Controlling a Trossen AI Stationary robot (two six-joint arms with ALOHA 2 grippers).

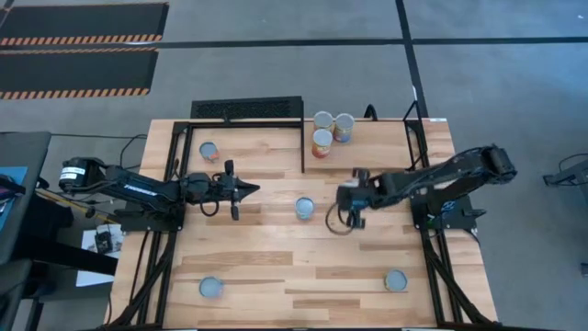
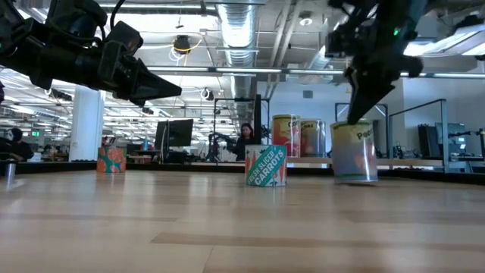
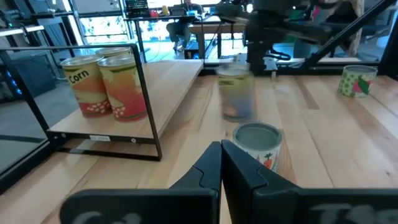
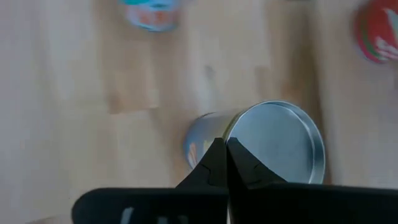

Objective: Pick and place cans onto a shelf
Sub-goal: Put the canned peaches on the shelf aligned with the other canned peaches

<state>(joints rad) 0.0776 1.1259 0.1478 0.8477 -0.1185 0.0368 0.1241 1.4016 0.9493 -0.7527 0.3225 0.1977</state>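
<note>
My right gripper (image 1: 354,213) is shut on a grey-blue can (image 2: 354,152) over the middle of the table, right of centre. The can also shows blurred in the left wrist view (image 3: 236,93). A carrots can (image 1: 304,208) stands on its base at the table's middle. My left gripper (image 1: 246,190) is shut and empty above the table, left of the carrots can and pointing at it. Three cans (image 1: 326,129) stand on the shelf board (image 3: 174,93) at the far edge. My right gripper holds the grey-blue can at the rim of its silver lid (image 4: 231,138), with the fingers (image 4: 214,163) almost together. They come from above, slanting down. The can hangs below them a little tilted, its base (image 2: 355,179) just above the table.
More cans stand on the table: far left (image 1: 209,150), near left (image 1: 210,288) and near right (image 1: 396,279). A black shelf frame (image 1: 246,110) stands at the far edge. People and desks show in the room beyond the table (image 2: 244,140).
</note>
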